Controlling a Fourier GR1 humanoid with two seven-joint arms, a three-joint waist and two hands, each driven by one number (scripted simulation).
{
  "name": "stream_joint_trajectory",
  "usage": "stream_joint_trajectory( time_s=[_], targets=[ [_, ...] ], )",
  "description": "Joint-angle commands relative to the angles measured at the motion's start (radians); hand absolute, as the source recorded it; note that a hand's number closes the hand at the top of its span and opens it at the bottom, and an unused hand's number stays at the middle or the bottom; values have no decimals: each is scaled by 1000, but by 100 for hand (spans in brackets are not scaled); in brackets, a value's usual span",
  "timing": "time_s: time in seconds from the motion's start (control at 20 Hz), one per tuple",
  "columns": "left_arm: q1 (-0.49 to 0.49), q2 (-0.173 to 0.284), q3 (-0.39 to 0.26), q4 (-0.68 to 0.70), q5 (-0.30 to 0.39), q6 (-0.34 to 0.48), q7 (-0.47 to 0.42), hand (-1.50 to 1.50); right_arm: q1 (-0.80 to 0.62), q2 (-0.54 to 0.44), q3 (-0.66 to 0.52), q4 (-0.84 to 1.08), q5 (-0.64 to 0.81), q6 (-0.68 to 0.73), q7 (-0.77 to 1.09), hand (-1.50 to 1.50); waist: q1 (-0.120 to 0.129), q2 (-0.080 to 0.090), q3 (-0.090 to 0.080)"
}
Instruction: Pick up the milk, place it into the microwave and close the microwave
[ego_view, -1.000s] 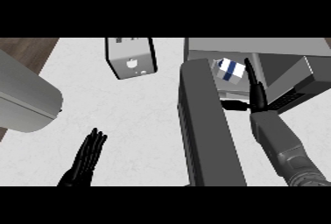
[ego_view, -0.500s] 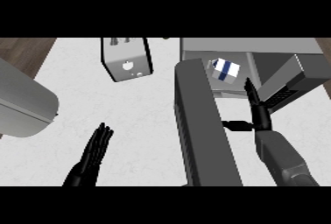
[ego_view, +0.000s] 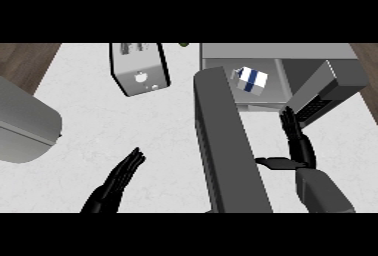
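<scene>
A grey box-shaped microwave (ego_view: 295, 65) stands far right, its long dark door (ego_view: 225, 150) swung open toward the viewer. The small white-and-blue milk carton (ego_view: 251, 80) sits inside. The empty right hand (ego_view: 297, 142), fingers straight, is drawing back from the microwave. The left hand (ego_view: 118, 181) rests open, near left. The microwave's far edge is cut off.

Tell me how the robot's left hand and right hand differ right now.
The black left hand shows at lower left over the bare white counter, well away from anything; the black right hand is at right, beside the open dark grey microwave door and just below the microwave's opening, where the white-and-blue milk carton stands. The left hand's fingers slant up to the right; the right hand's point nearly straight up, thumb stuck out sideways. Both are open and hold nothing.
</scene>
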Motion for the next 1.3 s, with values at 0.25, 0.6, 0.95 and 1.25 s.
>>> stream_joint_trajectory(
  time_s=[0.25,0.6,0.95,1.25],
  targets=[
    [-93,49,18,131,-73,-36,29,150,160,-23,18,-151,-59,248,-96,-150,-32,-9,-3],
    [-204,16,-123,216,-263,-17,115,150,267,-13,73,-331,-86,261,-42,-150,-52,-11,-3],
    [-239,-88,-229,355,-331,-24,115,150,462,-62,93,-603,-185,350,59,-150,-48,-10,-4],
    [-372,-187,-305,508,-308,45,125,150,525,-94,103,-877,-305,381,259,-150,-41,-6,-4]
  ],
)
